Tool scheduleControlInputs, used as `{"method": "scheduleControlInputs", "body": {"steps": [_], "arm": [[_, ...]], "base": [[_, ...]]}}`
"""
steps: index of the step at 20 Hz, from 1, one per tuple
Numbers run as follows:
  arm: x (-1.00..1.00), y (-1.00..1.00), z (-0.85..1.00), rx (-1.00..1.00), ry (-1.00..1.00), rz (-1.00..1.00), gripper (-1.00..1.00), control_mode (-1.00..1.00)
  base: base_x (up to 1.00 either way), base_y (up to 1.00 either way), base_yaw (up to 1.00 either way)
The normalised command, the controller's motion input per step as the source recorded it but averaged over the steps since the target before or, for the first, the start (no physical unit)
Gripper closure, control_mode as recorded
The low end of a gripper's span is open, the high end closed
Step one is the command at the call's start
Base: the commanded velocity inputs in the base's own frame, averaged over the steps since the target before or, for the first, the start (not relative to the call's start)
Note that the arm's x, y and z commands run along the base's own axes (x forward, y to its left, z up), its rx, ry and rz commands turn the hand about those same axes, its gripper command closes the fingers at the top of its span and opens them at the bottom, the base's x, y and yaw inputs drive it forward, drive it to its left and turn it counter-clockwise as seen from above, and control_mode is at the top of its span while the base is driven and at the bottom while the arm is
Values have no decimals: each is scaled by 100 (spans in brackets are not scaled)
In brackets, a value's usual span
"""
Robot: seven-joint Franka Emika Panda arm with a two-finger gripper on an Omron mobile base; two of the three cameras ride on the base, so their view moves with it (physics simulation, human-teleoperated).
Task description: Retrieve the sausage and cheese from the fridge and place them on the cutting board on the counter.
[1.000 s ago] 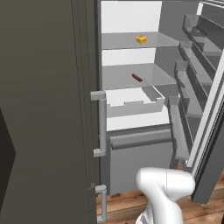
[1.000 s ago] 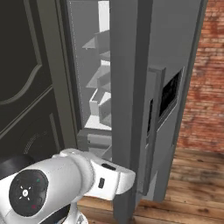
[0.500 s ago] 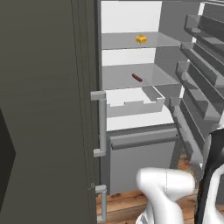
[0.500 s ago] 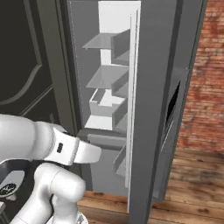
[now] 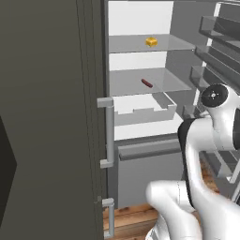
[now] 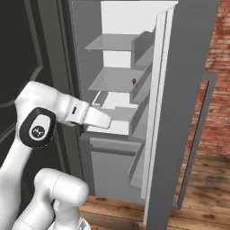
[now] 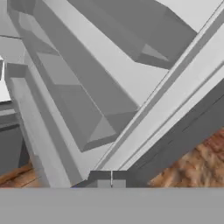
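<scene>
The grey fridge [image 5: 51,117] stands open, showing its white interior. The yellow-orange cheese [image 5: 151,41] sits on the upper glass shelf. One shelf below lies the reddish-brown sausage [image 5: 146,83], a small dark speck [image 6: 134,81] from the right side. My arm [image 5: 214,98] rises at the right, close to the open door's inner shelves [image 5: 220,51], well below and right of both foods. In the hand view my gripper [image 7: 111,180] is shut with nothing in it, facing the door's grey shelves [image 7: 87,109] and the wooden floor. The cutting board and counter are out of view.
The open door [image 6: 159,117] stands edge-on right of the interior, a red brick wall [image 6: 218,81] behind it. A white drawer [image 5: 140,110] and a grey lower drawer [image 5: 145,168] sit under the shelves. The closed left door carries a vertical handle [image 5: 108,133].
The fridge door has swung wider open, now edge-on in the right base view. My arm has lifted from low in front of the base up beside the door shelves.
</scene>
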Motion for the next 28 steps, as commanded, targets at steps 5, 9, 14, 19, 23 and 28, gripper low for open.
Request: {"method": "scheduleControlInputs", "body": {"steps": [5, 9, 14, 19, 23, 28], "arm": [[77, -73, -6, -16, 9, -28, 100, -100], [59, -92, -18, -8, 12, -25, 100, -100], [25, -38, -10, -14, 2, -21, 100, -100], [1, -21, -30, -14, -7, -15, 100, -100], [0, -44, -5, -8, -12, -14, 100, -100], [-24, -17, 34, -1, -8, -3, 100, -100]], "base": [[0, 0, 0], [0, 0, 0], [0, 0, 0], [0, 0, 0], [0, 0, 0], [0, 0, 0]]}}
